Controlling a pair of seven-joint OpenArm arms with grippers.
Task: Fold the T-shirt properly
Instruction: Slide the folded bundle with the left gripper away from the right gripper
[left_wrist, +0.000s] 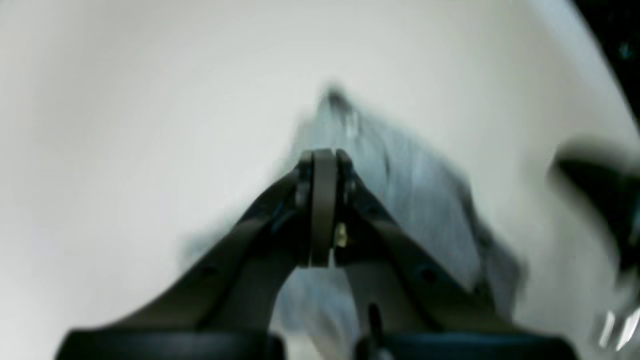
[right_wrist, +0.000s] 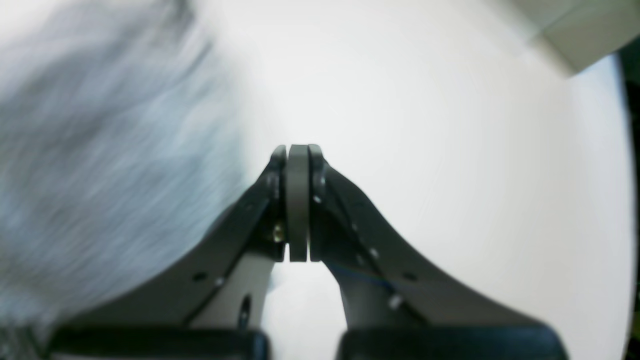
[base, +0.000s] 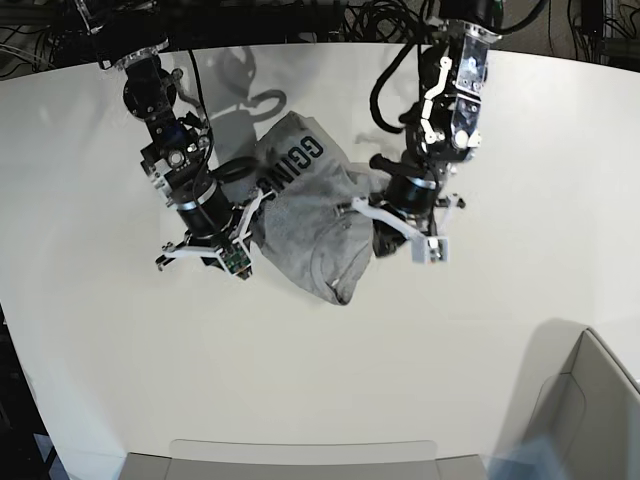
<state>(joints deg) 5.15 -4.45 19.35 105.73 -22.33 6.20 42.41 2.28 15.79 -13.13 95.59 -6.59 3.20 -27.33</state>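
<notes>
Base view: crumpled T-shirt (base: 305, 215) lies toward the table's (base: 520, 300) far edge, between both arms.
Left gripper (left_wrist: 324, 156) and right gripper (right_wrist: 298, 150) pinched closed, empty; a grey box (base: 585, 410) sits at the near corner.

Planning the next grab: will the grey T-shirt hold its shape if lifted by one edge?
Probably not: the T-shirt lies crumpled in soft folds, so it should droop. It looks light, and would likely slide and bunch on the smooth white table.

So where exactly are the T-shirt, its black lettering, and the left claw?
T-shirt (base: 320, 235): base view, on the grey middle.
Black lettering (base: 293, 164): base view, on the letters.
Left claw (left_wrist: 324, 155): left wrist view, at the closed tips.
</notes>
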